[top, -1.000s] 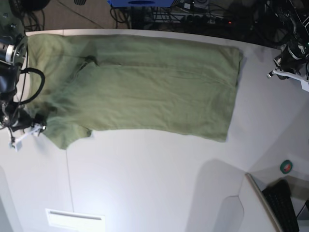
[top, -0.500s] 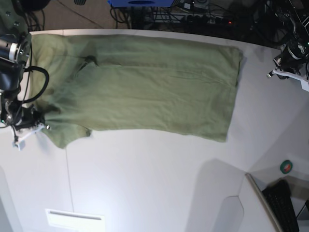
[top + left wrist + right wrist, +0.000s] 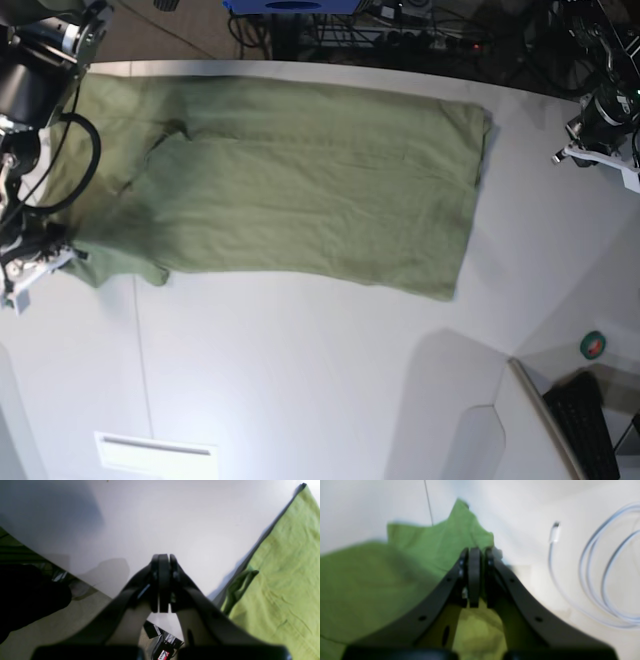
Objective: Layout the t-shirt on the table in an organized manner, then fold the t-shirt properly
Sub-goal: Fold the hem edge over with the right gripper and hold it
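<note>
The t-shirt (image 3: 290, 180) lies spread lengthwise across the far half of the table (image 3: 320, 380), sleeve end at the left. Right gripper (image 3: 40, 262) sits at the left edge, jaws pinched tight on the near sleeve corner, green cloth bunched under its fingers (image 3: 474, 575). Left gripper (image 3: 163, 582) hangs off the table's far right corner, jaws pressed together on nothing, well apart from the hem

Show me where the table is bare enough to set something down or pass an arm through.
The widest bare stretch of the table lies along the near side, below the t-shirt. A smaller patch sits between the shirt's hem and the left gripper. Crowded: the end by the right gripper, where a white cable lies coiled.
</note>
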